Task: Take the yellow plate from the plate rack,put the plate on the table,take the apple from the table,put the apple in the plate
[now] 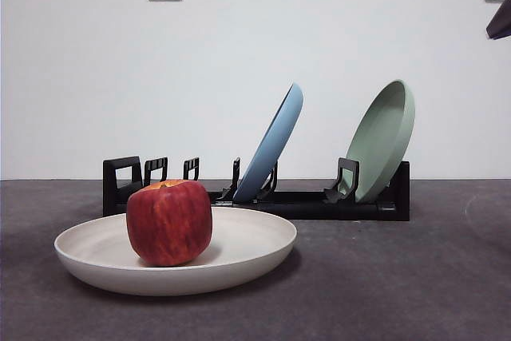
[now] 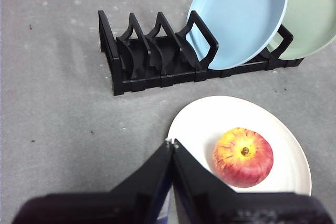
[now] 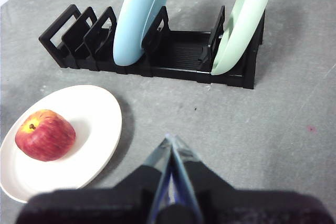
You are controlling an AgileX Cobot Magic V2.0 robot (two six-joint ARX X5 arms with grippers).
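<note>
The cream yellow plate point(image 1: 239, 249) lies flat on the table point(image 1: 399, 293) in front of the plate rack point(image 1: 303, 201). The red apple point(image 1: 169, 222) sits in it, stem up, left of the plate's middle. In the left wrist view the plate point(image 2: 210, 121) and apple point(image 2: 243, 157) lie just beyond my left gripper point(image 2: 171, 143), which is shut and empty, raised over the plate's edge. My right gripper point(image 3: 170, 139) is shut and empty, raised over bare table beside the plate point(image 3: 89, 108) and apple point(image 3: 45, 135).
A blue plate point(image 1: 275, 143) and a pale green plate point(image 1: 387, 137) lean in the rack's slots. The rack's left slots point(image 1: 152, 172) are vacant. A black arm tip point(image 1: 500, 21) shows at the top right corner. A wall stands behind the table.
</note>
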